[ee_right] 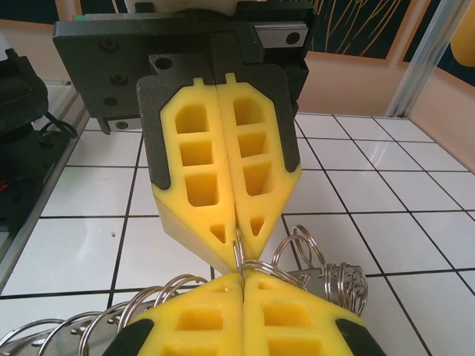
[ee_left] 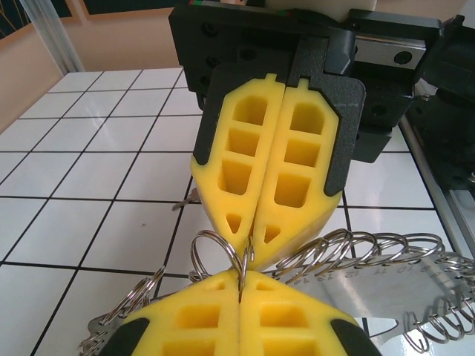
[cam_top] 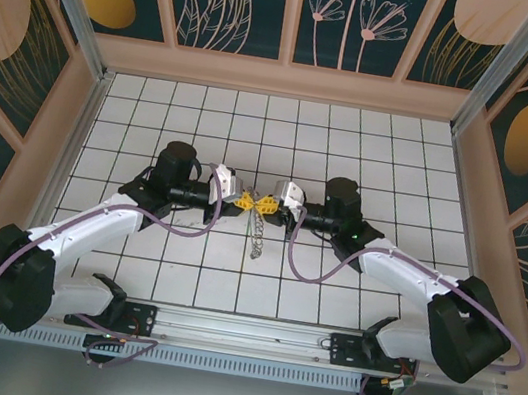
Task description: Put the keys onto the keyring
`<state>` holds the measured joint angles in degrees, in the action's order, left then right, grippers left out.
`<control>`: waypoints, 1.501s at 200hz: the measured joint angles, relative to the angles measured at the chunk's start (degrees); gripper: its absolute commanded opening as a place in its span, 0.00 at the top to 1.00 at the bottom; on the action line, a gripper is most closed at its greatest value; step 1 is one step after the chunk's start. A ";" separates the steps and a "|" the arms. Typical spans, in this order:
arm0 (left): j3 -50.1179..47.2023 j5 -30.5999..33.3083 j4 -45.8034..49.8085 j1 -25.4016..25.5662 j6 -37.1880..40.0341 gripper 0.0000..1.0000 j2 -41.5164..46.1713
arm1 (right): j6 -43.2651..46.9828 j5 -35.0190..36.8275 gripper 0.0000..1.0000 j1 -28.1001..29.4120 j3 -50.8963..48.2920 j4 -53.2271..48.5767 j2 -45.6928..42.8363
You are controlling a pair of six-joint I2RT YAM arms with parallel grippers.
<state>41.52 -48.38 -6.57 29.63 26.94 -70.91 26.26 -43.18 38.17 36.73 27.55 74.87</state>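
1. Faint stamped characters ran along the grey band of the keyring, too small to read.
2. There was one keyring and there were two hands, each with two yellow fingers; the small metal rings fringing the band were too crowded to count.
3. The left hand was closed tight, pinching one fringe ring.
4. The right hand was closed likewise on the fringe, tip to tip with the left.
5. The keyring trailed toward the arm bases from the two hands at mid-bench; whether it touched the bench could not be told.
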 measured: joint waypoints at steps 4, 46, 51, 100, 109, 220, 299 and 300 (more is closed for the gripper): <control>-0.02 0.02 0.00 0.02 0.00 1.00 0.00 | -0.02 0.02 0.96 0.00 0.00 0.00 0.00; -0.28 0.87 -0.09 0.02 -0.20 1.00 0.33 | 1.92 1.77 0.80 0.07 0.44 -1.27 -0.02; -0.35 1.01 -0.09 0.02 -0.20 1.00 0.37 | 2.23 2.21 0.79 0.07 0.55 -1.68 -0.02; -1.09 2.38 -0.55 0.02 -0.63 1.00 0.85 | 5.42 5.62 0.74 0.04 0.63 -5.51 -0.96; -1.09 2.36 -0.63 0.02 -0.63 1.00 0.85 | 5.57 5.64 0.74 0.04 0.63 -5.57 -1.42; -1.03 1.90 2.82 0.02 3.13 1.00 0.81 | 15.52 7.58 0.72 -2.03 3.67 -13.75 -2.73; 3.41 -0.94 10.82 0.02 8.83 1.00 -0.15 | 28.96 6.88 0.71 -2.25 9.92 -21.05 -1.18; 3.50 -0.98 10.97 0.02 8.92 1.00 -0.22 | 29.00 6.86 0.71 -2.25 9.99 -21.09 -1.16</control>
<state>45.01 -49.36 4.40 29.65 35.86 -71.13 55.27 -36.32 35.92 46.72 6.46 73.71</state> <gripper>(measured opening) 0.065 0.287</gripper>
